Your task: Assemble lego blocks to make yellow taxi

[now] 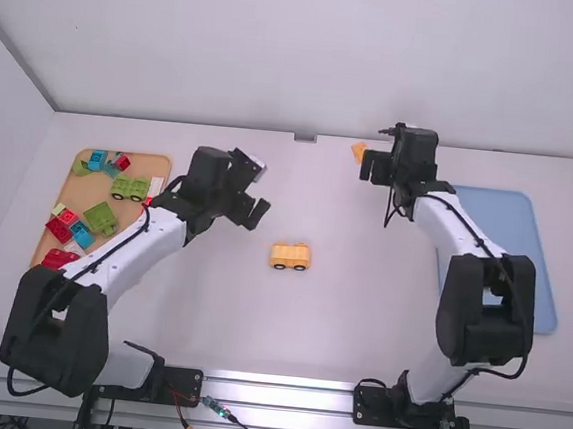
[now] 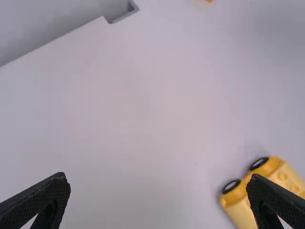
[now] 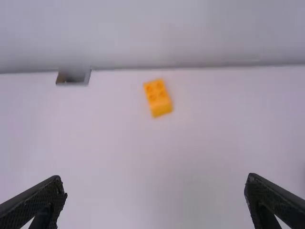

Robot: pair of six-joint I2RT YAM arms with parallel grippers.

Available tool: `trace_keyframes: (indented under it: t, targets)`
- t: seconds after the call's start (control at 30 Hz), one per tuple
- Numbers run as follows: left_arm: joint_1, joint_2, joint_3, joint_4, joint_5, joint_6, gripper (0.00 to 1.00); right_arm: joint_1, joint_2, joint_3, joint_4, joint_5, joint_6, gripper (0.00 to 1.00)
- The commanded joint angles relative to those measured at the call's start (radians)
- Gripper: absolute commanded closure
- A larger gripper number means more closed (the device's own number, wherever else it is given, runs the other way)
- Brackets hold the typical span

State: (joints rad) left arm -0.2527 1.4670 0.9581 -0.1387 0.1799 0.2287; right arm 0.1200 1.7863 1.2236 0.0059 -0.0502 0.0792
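a yellow wheeled block [image 1: 290, 256] sits around the middle of the table [image 1: 358, 311], nearer than the left gripper [image 1: 258, 191]. an orange block [image 1: 358, 152] lies by the far edge, left of the right gripper [image 1: 376, 167]. a tan tray [image 1: 82, 193] holds colored blocks [image 1: 99, 218] at left; a blue tray [image 1: 502, 218] lies at right.

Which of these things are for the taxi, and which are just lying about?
For the taxi, it seems:
- yellow wheeled piece, mid-table
- orange-yellow block, near the far edge

Probably just lying about:
- green wheeled piece and other coloured blocks, in the tan tray
- blue tray
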Motion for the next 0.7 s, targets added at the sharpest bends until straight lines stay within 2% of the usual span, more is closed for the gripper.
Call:
trace_keyframes:
  t: [0.0, 0.07, 0.17, 0.3, 0.4, 0.5, 0.67]
  targets:
    - [-0.003, -0.002, 0.013, -0.019, 0.037, 0.015, 0.01, -0.027, 0.041, 0.022, 0.045, -0.041, -0.071, 0.01]
    - [-0.004, -0.002, 0.013, -0.031, 0.036, 0.015, 0.01, -0.037, 0.093, 0.042, 0.07, -0.058, -0.084, 0.01]
    - [0.003, -0.003, 0.014, -0.048, 0.037, 0.015, 0.01, -0.039, 0.207, 0.135, 0.04, -0.062, -0.115, 0.01]
    - [0.005, -0.007, 0.013, -0.075, 0.041, 0.053, 0.01, -0.029, 0.357, 0.303, -0.039, -0.071, -0.164, 0.01]
    - [0.007, -0.007, 0.011, -0.08, 0.037, 0.053, 0.01, -0.028, 0.493, 0.462, -0.106, -0.153, -0.177, 0.01]
    - [0.003, -0.007, 0.011, -0.081, 0.036, 0.058, 0.01, -0.028, 0.578, 0.552, -0.125, -0.163, -0.171, 0.01]
    - [0.011, -0.007, 0.011, -0.077, 0.027, 0.056, 0.01, -0.019, 0.648, 0.593, -0.096, -0.162, -0.196, 0.01]
